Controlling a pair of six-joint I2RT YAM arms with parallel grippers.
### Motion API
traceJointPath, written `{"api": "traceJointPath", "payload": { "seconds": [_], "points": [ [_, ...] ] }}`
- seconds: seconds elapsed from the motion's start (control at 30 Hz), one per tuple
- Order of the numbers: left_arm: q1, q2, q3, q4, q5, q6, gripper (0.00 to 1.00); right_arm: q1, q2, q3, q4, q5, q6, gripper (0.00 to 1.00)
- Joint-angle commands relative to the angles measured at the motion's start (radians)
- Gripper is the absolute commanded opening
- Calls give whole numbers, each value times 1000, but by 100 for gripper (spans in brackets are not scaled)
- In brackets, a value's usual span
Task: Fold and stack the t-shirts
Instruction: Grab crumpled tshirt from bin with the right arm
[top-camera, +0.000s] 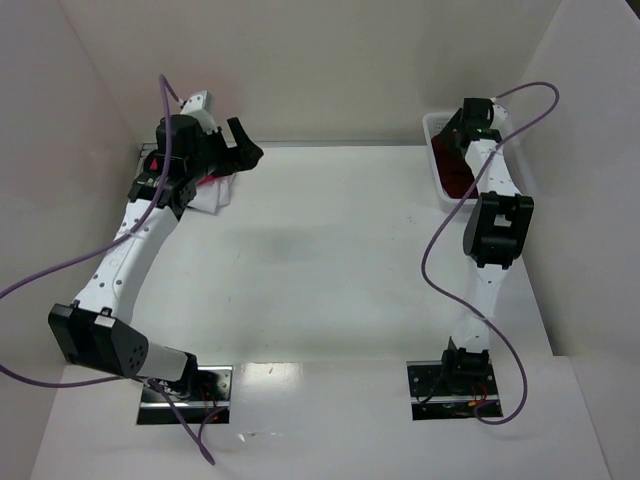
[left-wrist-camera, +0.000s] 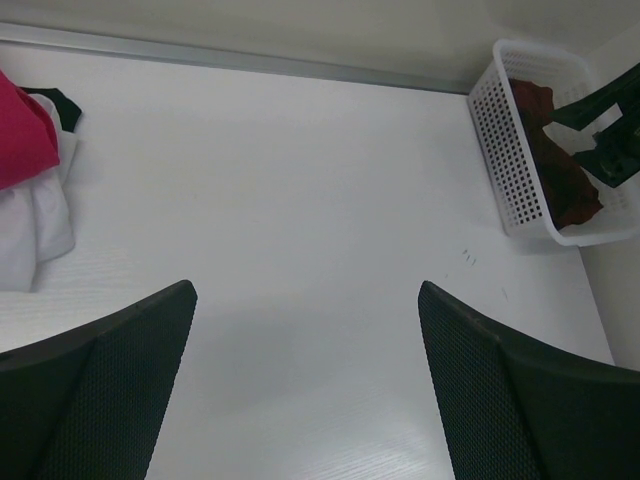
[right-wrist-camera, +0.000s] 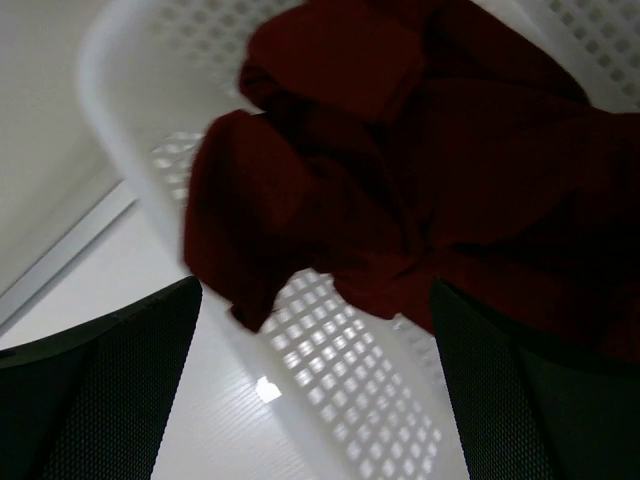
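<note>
**Right hand** (right-wrist-camera: 315, 290): jaws wide apart, nothing held. It hangs over the basket (right-wrist-camera: 330, 340) at the far right corner of the bench (left-wrist-camera: 300, 180). Directly beneath the fingers lies the maroon shirt (right-wrist-camera: 400, 170), crumpled in a heap inside the basket, with one lobe bulging toward the left of the wrist view.

**Left hand** (left-wrist-camera: 305, 290): jaws likewise wide apart and empty, raised above the far left corner. Near it lie the pink shirt (left-wrist-camera: 20, 130) and the white shirt (left-wrist-camera: 40, 220), touching, the pink one apparently on top (the overlap runs off the edge of the view).

**Handling.** The maroon shirt is judged soft, light and limp. It will sag and trail when lifted, and it is not fragile. A loose end may catch on the basket wall. Pinch a raised fold at the top of the heap, since no hem or shoulder can be made out in the heap. Regrip at the shoulders or the hem once the cloth is spread on the bench.

**Count.**
- Shirts: three (one maroon, one pink, one white).
- Baskets: one.
- Hands: two.
</note>
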Motion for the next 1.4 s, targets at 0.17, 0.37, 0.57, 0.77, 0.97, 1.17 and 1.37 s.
{"api": "traceJointPath", "payload": {
  "seconds": [0.17, 0.37, 0.57, 0.77, 0.97, 1.17, 1.37],
  "points": [
    [-2, 86, 55, 43, 14, 32, 99, -66, 74, 33, 27, -22, 35, 99],
    [7, 99, 55, 47, 14, 32, 99, -66, 200, 141, -25, -57, 35, 92],
    [8, 124, 65, 47, 23, 32, 99, -66, 262, 229, -44, -87, 13, 53],
    [16, 124, 65, 47, 42, 32, 99, -66, 246, 271, -76, -76, 4, 2],
    [16, 115, 43, 69, 194, 53, 99, -19, 44, 194, -45, -135, 4, 1],
    [-70, 95, 101, 3, 323, 164, 99, 63, -256, 51, -11, -122, -16, 1],
    [-179, -11, -6, 118, 419, 170, 99, 140, -557, -24, -2, -186, -36, 1]
  ]
}}
